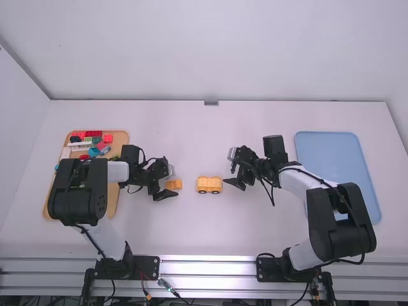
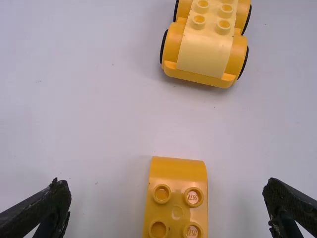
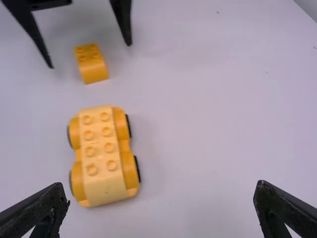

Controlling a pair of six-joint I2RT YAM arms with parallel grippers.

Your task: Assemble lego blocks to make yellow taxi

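My left gripper point(image 2: 167, 184) is wide and empty, its fingers standing one to each side of the small yellow-orange plastic block with the rounded end point(image 2: 177, 172), touching neither side. I judge the next move is to lower and close on it. If I close too high, the fingers could ride over the studs and lose it; if one finger lands first, it could twist the block, and the studs would then mate badly.

Past the block, to that hand's right, sits the yellow plastic wheeled base with pale studded top point(image 3: 101, 161) — upright, near the right gripper point(image 3: 161, 185), which is also wide and holds nothing. The wheels worry me: a crooked push from the left hand could roll the base away unless the right one steadies it.

Farther out, behind the left hand, the tan tray point(image 1: 112, 207) carries mixed coloured blocks, a flat red one point(image 1: 94, 133) among them. Behind the right hand — partly under its arm — lies the pale blue tray point(image 1: 331, 153).
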